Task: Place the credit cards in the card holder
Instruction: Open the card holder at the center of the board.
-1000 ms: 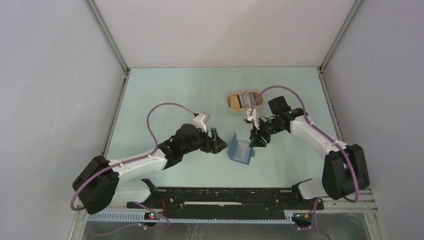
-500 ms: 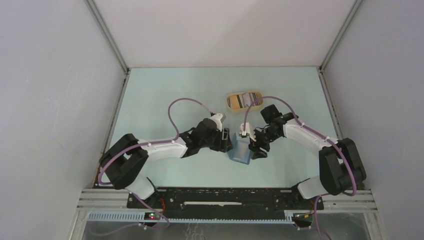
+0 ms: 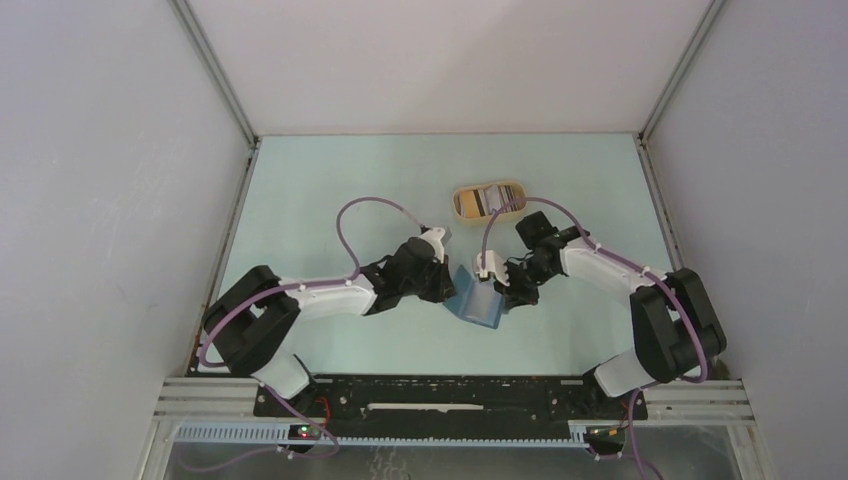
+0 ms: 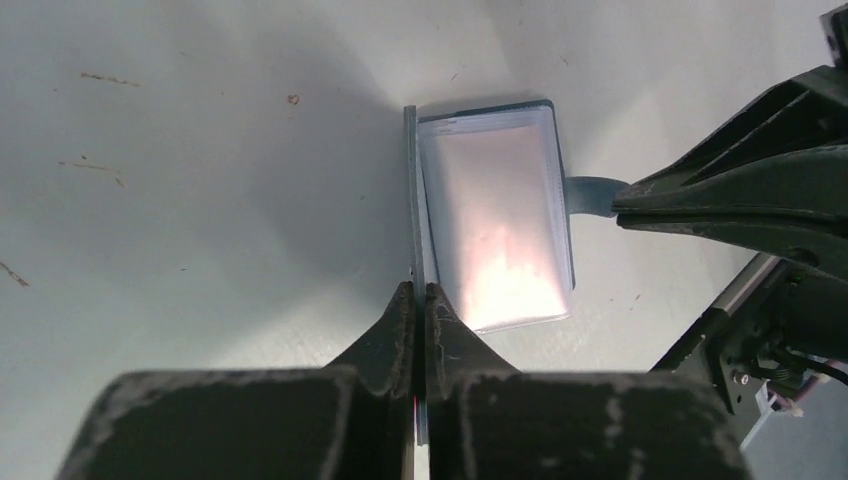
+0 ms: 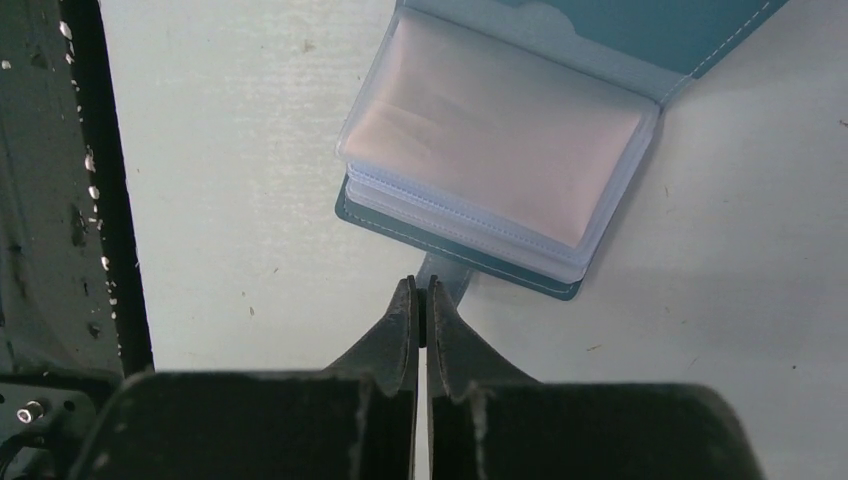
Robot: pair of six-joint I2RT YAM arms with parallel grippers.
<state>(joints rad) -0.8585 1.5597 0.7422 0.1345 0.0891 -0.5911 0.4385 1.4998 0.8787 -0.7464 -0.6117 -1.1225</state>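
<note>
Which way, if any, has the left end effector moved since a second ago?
Yes: the left end effector went down onto the card holder.

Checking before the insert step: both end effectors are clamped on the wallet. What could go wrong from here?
1. The left end effector pinches only the thin cover edge, the right end effector only the snap tab; either could slip and let the card holder fold shut.
2. Both are busy while the credit cards lie in the tray; freeing one may lose the opening.
</note>
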